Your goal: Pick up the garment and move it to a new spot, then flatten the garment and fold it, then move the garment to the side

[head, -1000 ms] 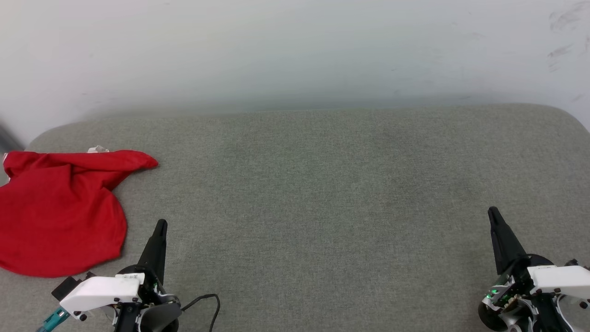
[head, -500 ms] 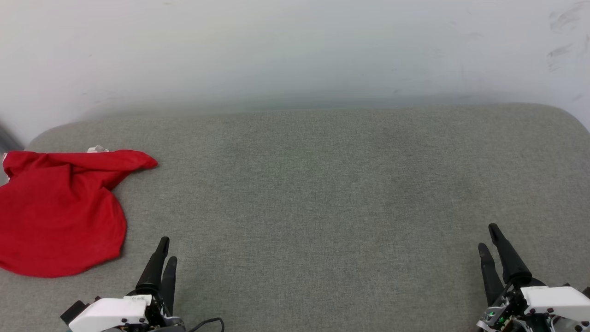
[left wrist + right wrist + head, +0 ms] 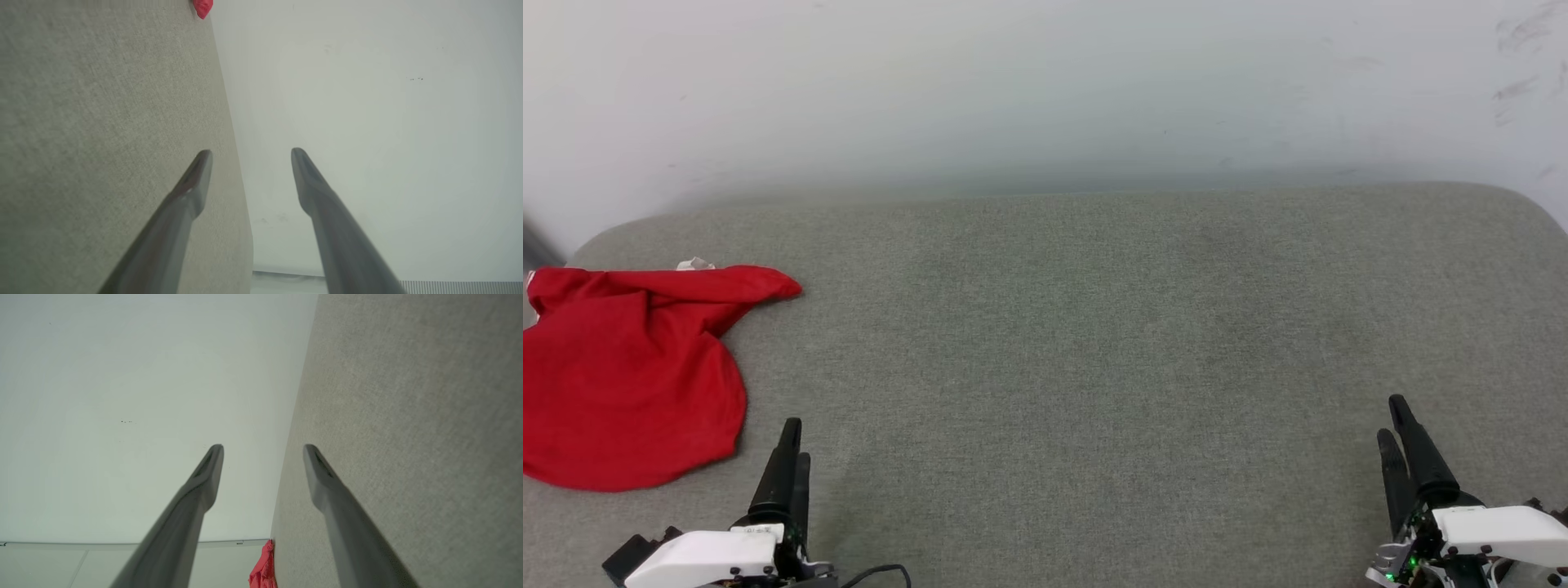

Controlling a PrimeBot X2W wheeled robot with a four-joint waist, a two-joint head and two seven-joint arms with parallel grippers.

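The red shirt (image 3: pixel 629 376) lies bunched at the left end of the grey cushion (image 3: pixel 1094 367). The left gripper (image 3: pixel 796 441) and right gripper (image 3: pixel 1390 416) hover clear of it, jaws spread and empty.

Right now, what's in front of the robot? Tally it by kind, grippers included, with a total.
Garment, red, crumpled: 1, the garment
Grippers, open and empty: 2, the left gripper and the right gripper
Grey padded surface: 1, the surface under it all
Total: 4
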